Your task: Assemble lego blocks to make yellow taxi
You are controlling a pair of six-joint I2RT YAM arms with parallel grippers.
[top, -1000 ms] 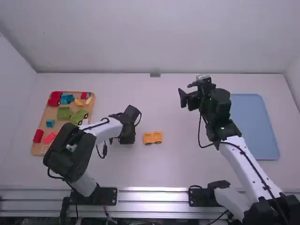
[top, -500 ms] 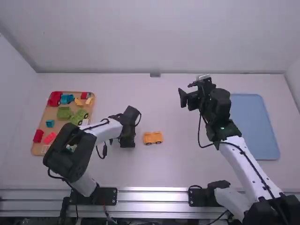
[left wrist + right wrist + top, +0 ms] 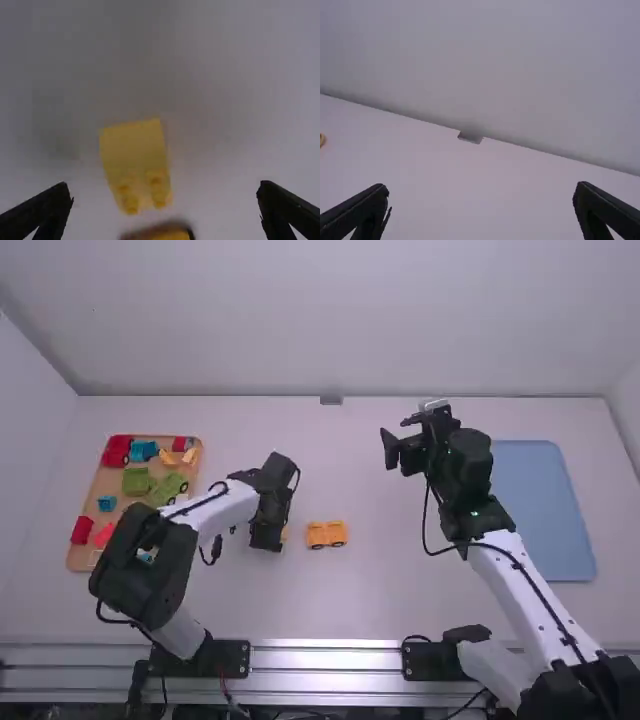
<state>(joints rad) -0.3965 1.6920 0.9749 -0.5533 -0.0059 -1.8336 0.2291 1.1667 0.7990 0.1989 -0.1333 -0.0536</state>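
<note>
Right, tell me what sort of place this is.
Probably a robot test bench or lab workstation: two robot arms stand on a metal rail along a white table, with a tray of colorful toy blocks on one side and a blue tray on the other.

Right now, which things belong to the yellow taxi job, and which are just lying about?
Likely for the taxi:
wheeled yellow piece
yellow block at the open left claw

Likely just lying about:
red blocks, green blocks, blue blocks on the tan tray
blue tray
</note>
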